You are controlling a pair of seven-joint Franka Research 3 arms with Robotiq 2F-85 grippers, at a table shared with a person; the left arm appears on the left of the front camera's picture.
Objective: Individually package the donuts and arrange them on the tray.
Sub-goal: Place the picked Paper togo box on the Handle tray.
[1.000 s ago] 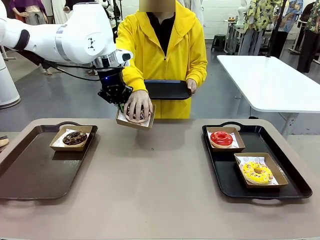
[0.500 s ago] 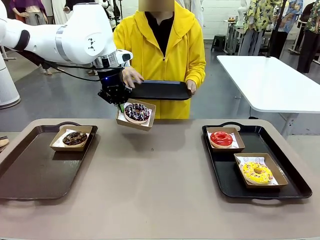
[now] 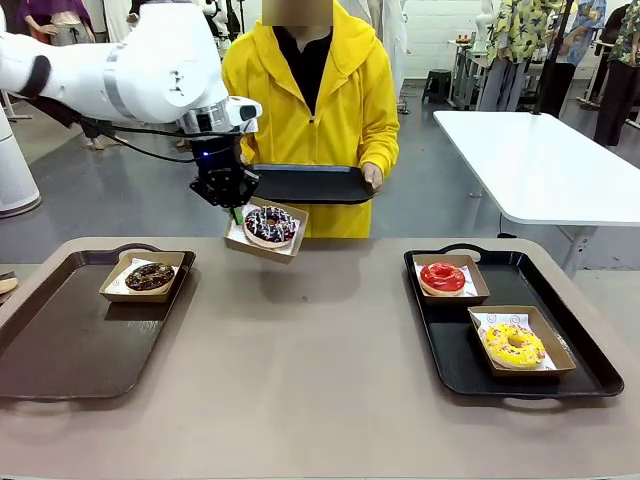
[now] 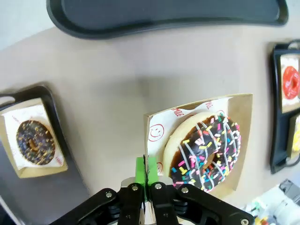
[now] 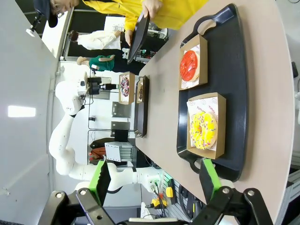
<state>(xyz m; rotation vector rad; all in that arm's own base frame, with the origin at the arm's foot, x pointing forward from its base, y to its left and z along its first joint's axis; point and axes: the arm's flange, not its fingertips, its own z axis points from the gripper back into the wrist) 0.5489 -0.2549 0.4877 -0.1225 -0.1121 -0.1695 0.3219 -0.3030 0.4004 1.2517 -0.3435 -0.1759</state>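
My left gripper (image 3: 237, 212) is shut on the edge of a cardboard box (image 3: 292, 248) held above the table's far edge. In the box lies the dark donut with coloured sprinkles (image 3: 271, 226). The left wrist view shows the green pads (image 4: 140, 169) pinching the box's paper-lined rim (image 4: 151, 123) beside that donut (image 4: 206, 152). A chocolate donut (image 3: 150, 277) sits boxed on the left tray (image 3: 60, 350). The red donut (image 3: 442, 277) and the yellow donut (image 3: 514, 345) sit boxed on the right tray (image 3: 590, 375). My right gripper (image 5: 156, 178) stands open off to the side of that tray.
A person in a yellow hoodie stands at the far side, holding an empty black tray (image 3: 320, 185) with both hands just behind the raised box. Bare table lies between the two trays. A white table (image 3: 540, 160) stands at the back right.
The person's hand has lifted off the sprinkled donut and gone back to the black tray. My left gripper has carried the box slightly left and up.
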